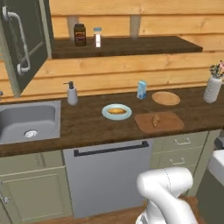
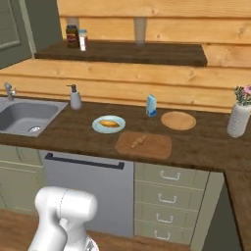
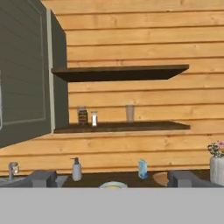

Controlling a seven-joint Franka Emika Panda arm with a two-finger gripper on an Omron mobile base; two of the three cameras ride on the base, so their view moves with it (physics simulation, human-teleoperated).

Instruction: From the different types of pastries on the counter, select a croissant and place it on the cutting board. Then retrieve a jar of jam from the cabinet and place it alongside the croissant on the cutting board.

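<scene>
Hand view: jam jar [image 3: 82, 116] far beyond spread fingers [image 3: 42, 178].

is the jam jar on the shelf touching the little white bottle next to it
Apart. In the left base view a strip of wooden wall shows between the jam jar and the white bottle; both stand upright on the shelf.

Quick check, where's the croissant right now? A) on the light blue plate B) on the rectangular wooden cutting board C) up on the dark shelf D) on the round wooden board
B: the small golden-brown croissant lies on the rectangular wooden cutting board, to the right of the light blue plate, which holds a different pastry.
</scene>
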